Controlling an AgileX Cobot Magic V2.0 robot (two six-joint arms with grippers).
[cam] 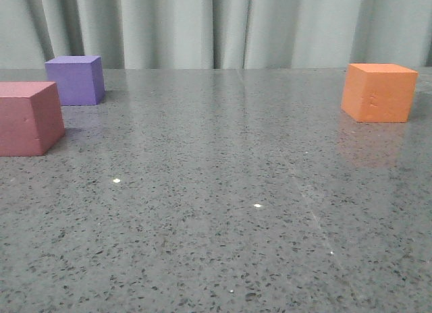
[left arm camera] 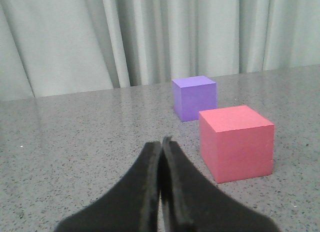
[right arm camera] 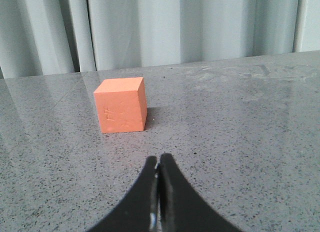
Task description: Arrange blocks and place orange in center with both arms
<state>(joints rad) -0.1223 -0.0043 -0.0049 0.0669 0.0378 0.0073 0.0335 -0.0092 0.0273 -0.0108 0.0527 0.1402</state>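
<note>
Orange matte foam cube (cam: 378, 92) at right edge of front frame on grey speckled surface (cam: 223, 212) | purple foam cube (cam: 75, 79) upper left, pink-red foam cube (cam: 27, 117) at left edge just below | left end effector (left arm camera: 161, 147) fingers pressed together, empty | right end effector (right arm camera: 158, 164) fingers pressed together, empty

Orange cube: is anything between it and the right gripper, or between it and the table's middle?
Nothing visible. Bare tabletop separates the shut right gripper from the orange cube; the table toward the middle shows no obstacle.
</note>
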